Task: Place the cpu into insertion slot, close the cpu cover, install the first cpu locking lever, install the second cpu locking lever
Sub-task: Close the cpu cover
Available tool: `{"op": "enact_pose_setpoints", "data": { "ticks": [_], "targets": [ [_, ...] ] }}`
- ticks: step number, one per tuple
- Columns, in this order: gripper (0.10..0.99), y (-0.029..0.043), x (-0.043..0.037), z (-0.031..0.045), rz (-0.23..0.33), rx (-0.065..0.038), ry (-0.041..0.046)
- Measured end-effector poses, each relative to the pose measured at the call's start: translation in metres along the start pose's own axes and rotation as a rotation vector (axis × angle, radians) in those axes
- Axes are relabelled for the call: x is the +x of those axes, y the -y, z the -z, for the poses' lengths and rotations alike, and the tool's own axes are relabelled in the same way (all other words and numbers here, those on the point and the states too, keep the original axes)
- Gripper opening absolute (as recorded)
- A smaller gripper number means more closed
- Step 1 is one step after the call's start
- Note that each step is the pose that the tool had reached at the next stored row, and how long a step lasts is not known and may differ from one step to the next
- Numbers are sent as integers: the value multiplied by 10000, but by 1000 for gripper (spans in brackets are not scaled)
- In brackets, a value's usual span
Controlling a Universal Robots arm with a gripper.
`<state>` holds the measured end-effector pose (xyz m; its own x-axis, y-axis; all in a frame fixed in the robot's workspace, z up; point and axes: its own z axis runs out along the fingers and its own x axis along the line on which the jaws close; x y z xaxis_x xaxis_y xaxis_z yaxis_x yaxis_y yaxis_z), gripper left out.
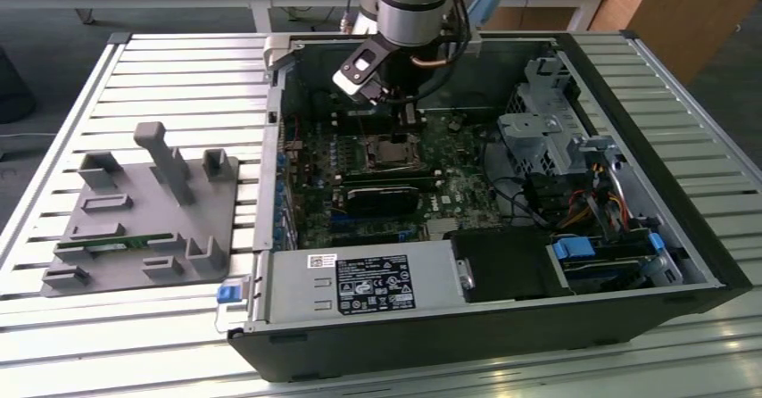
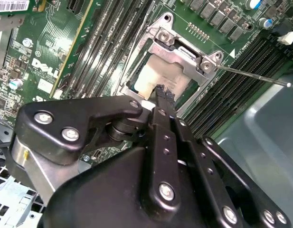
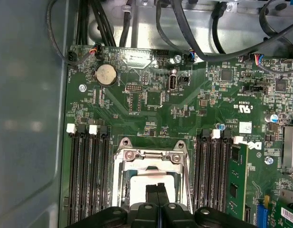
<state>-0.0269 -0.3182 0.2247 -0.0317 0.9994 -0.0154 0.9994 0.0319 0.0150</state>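
tool (image 3: 157, 187) is seen closed, nothing gripped, held over cpu (image 2: 153, 78) | cpu is seated in insertion slot (image 1: 391, 153), upper centre of the exterior view | cpu cover (image 2: 184, 56) is lowered onto it

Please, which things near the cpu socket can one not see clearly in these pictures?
1. First wrist view: the gripper hides the near side of the cpu and of the cpu cover.
2. Second wrist view: the gripper covers its own contact point, so whether it touches the cpu is unclear.
3. Exterior view: the insertion slot is too small to tell if the cpu cover is shut.
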Motion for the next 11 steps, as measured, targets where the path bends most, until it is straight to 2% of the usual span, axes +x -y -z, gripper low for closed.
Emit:
{"op": "enact_pose_setpoints", "data": {
  "ticks": [11],
  "targets": [
    [106,18,0,-2,0,0,0]
  ]
}}
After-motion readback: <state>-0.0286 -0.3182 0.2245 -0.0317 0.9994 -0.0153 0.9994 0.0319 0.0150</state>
